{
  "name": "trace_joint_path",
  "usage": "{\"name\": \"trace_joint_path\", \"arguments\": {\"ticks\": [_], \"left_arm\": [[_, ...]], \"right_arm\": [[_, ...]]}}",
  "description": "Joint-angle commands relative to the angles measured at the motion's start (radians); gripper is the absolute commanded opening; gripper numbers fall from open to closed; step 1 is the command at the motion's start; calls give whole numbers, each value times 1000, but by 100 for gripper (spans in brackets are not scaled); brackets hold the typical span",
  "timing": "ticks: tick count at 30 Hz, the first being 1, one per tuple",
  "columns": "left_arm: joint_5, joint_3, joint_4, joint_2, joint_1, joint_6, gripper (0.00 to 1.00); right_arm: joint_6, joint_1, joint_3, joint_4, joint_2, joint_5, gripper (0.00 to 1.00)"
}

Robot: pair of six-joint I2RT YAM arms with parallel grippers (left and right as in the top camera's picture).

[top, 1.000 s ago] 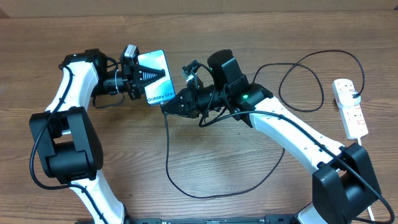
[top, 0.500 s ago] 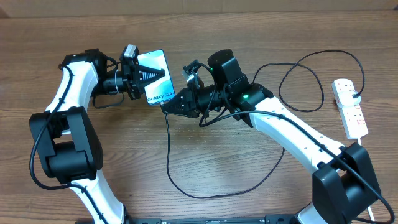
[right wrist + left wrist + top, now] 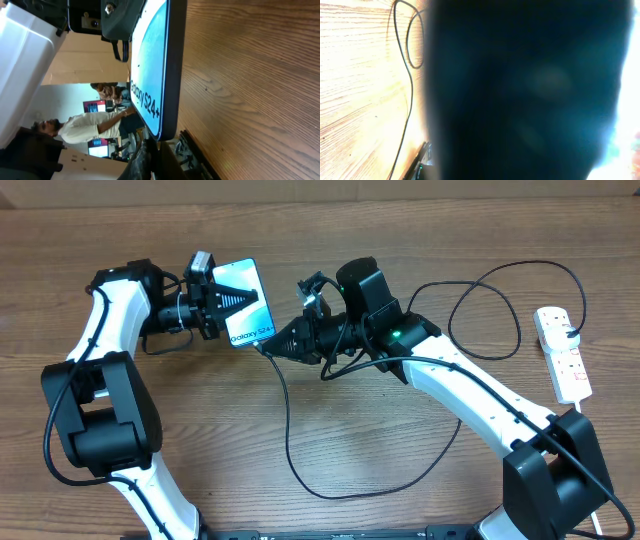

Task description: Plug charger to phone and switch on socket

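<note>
Two arms meet over a brown wood-grain desk, and I place everything from the phone. Nearest my side, well below the phone, the charger sags in a wide black loop across bare wood, then climbs to the phone's lower end.

The phone is lifted off the desk and tilted, with its light blue screen up and "Galaxy S24+" readable near its lower end. The left fingers are clamped across it from the left-arm side, one dark finger lying over the glass. The left forearm runs level, its elbow folded back toward the base. My left wrist camera is about two-thirds blocked by a dark blur.

The right fingers are pinched together on the charger's connector end, right at the phone's lower short edge. I cannot tell whether the tip is seated in the port. The right arm stretches long and low away from the phone, with a green light on its wrist.

Well off to the phone's right-arm side, the socket lies flat, white with red switches, and more charger loops curl between the two. Beyond the phone, a tan wall borders the desk. The right wrist view catches a room behind the phone with a man in a light shirt and lit screens.
</note>
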Motion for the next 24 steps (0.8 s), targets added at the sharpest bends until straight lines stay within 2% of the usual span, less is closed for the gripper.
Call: {"name": "trace_joint_path", "arguments": {"ticks": [1,5,9,14,20,24], "left_arm": [[39,1,-10,-14,-8,17,4],[39,1,-10,-14,-8,20,4],[13,1,27,-14,-2,24,4],[-109,1,35,-14,23,15,4],[-233,0,43,-14,60,6,4],[-415,0,92,-14,74,-97,4]], "right_arm": [[16,-24,13,23,-8,90,4],[16,-22,13,23,-8,90,4],[-47,-22,13,-5,-8,91,4],[-170,-22,13,-106,-8,120,4],[-294,-22,13,-285,-8,273,4],[-338,-22,13,-384,-8,450,4]]}}
